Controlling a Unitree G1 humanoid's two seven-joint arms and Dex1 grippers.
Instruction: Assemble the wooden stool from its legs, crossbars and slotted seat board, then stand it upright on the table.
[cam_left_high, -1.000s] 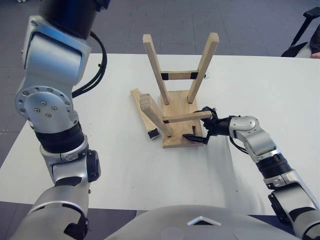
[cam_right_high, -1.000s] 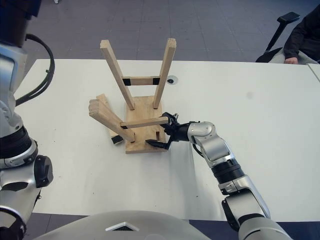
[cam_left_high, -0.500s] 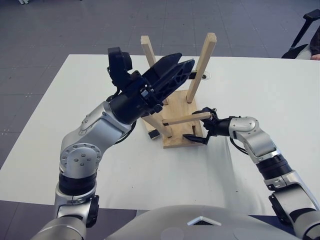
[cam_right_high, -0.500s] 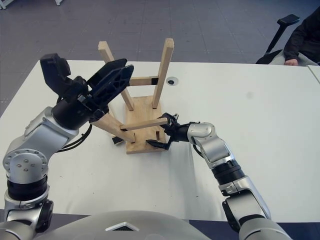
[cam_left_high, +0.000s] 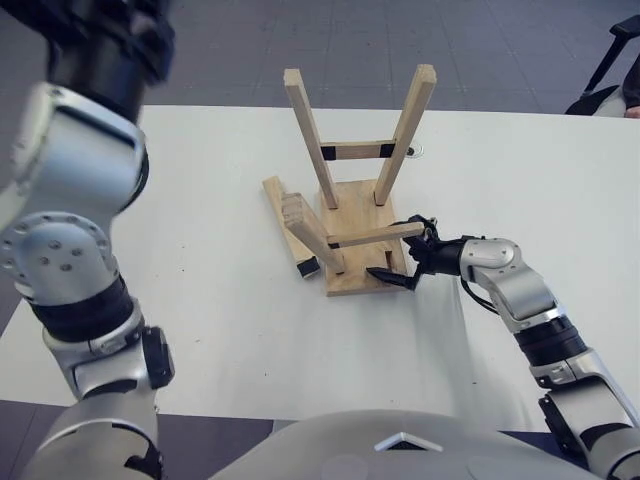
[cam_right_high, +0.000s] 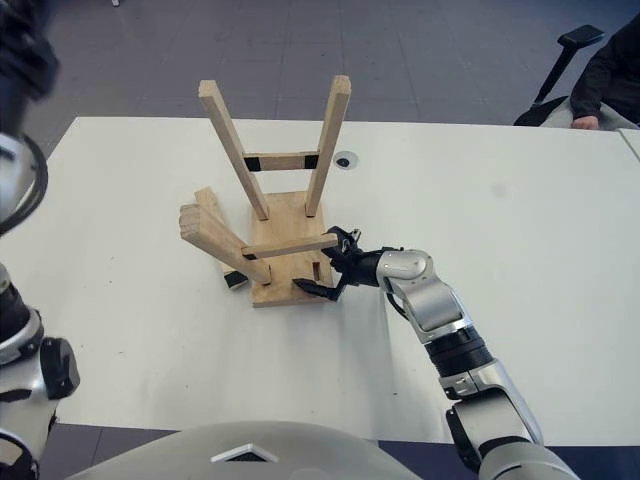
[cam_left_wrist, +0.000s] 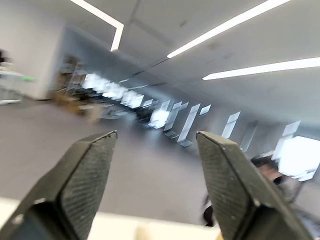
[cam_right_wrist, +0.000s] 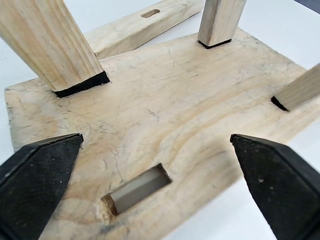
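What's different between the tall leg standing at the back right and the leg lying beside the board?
The back-right leg stands up out of the seat board; the loose leg lies flat on the table. The back-right leg holds a crossbar; the loose leg's slot is empty. Both are pale square wooden sticks.

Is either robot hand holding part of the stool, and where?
Nothing. The right gripper is open at the seat board's edge; the left gripper is open in the air.

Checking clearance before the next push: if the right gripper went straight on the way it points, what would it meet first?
Most likely the seat board: the right gripper points at it, fingers open either side of its edge, by the empty slot. Depth is hard to judge.
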